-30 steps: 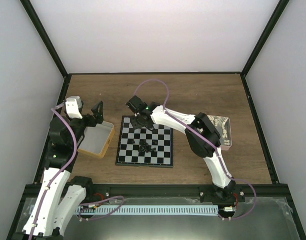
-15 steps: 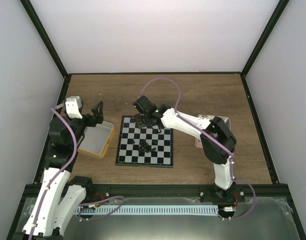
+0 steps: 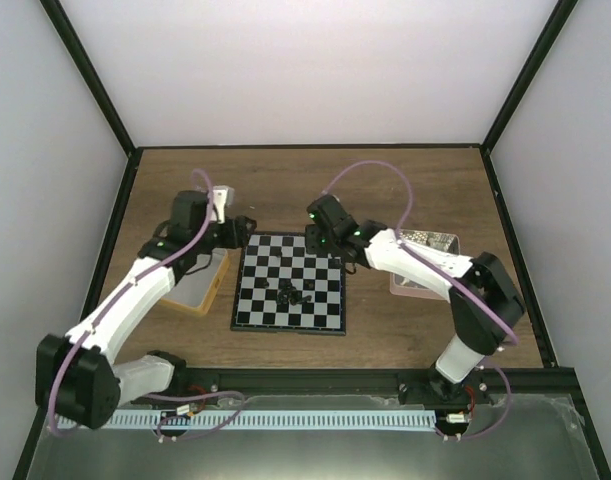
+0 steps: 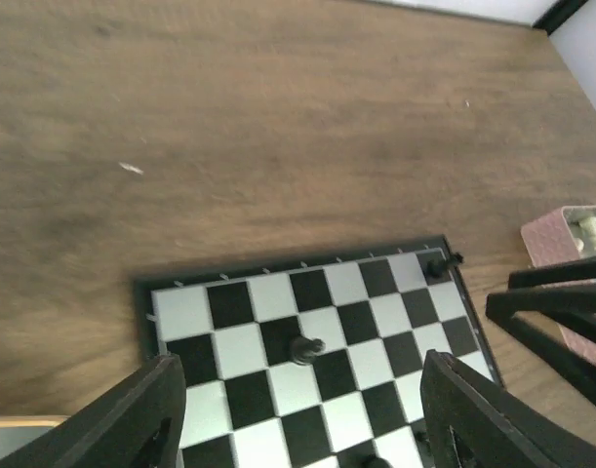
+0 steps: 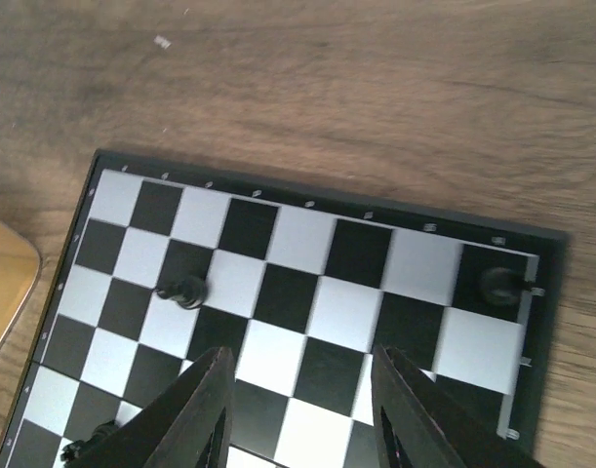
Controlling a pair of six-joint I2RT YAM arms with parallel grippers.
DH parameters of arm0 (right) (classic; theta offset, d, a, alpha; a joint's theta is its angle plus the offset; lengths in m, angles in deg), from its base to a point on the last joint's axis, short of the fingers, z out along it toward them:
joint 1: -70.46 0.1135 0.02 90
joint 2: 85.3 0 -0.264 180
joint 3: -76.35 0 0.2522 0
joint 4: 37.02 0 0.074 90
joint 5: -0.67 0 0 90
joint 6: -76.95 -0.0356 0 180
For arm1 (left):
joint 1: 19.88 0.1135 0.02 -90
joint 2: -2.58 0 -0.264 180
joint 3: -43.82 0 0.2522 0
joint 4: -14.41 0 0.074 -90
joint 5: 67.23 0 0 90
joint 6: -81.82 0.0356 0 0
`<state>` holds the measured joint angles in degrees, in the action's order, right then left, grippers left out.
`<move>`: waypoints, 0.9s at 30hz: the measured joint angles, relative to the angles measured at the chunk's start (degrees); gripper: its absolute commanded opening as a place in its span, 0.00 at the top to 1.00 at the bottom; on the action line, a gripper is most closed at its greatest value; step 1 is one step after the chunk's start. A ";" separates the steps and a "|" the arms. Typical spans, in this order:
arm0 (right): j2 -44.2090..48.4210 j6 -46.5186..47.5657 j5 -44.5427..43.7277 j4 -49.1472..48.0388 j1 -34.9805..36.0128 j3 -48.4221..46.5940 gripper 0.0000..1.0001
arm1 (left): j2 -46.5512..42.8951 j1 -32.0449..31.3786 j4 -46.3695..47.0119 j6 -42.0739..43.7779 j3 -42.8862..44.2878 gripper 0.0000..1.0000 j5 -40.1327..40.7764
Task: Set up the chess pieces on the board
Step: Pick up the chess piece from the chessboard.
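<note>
at the left hand (image 3: 242,229): spread wide, pinching nothing, hovering above the far left corner of the chessboard (image 3: 260,305). at the right hand (image 3: 321,242): likewise spread and empty, poised over the board's far edge, nearer the right corner. below, on the board: one black piece (image 5: 499,284) on the far right corner square, a second piece (image 4: 302,348) on a dark square in the second row, a small heap of chess pieces (image 3: 295,293) mid-board. just left of the board: yellow-rimmed tray (image 3: 217,272). to the right, apart on the wooden bench (image 3: 385,185): pinkish tray (image 3: 397,283) with white pieces (image 4: 585,230) inside.
</note>
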<state>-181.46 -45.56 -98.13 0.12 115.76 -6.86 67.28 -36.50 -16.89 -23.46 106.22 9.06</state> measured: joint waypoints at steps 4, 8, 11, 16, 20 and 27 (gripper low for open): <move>6.14 -1.11 -0.31 -2.03 -2.84 5.33 0.60 | 7.61 -5.62 -3.65 -1.55 4.31 0.48 2.10; 11.15 -1.60 -0.52 -3.50 -5.20 9.84 0.60 | 15.28 -9.88 -7.06 -3.32 9.18 0.54 5.29; 13.62 -1.64 -0.50 -4.28 -6.56 12.79 0.59 | 20.79 -12.22 -9.81 -4.57 12.74 0.57 7.21; 16.24 -1.62 -0.48 -5.16 -8.20 16.70 0.59 | 27.26 -14.51 -14.08 -5.79 16.98 0.61 9.31; 16.65 -1.55 -0.42 -5.97 -8.66 17.64 0.60 | 31.10 -15.45 -16.57 -6.34 19.52 0.66 10.78; 16.70 -0.96 -0.26 -6.80 -8.74 17.90 0.60 | 37.09 -15.80 -18.62 -6.93 22.21 0.74 12.33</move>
<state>-164.76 -46.53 -98.39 -6.68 107.02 11.04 104.38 -52.30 -35.51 -30.39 128.43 21.38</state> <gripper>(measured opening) 0.406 0.290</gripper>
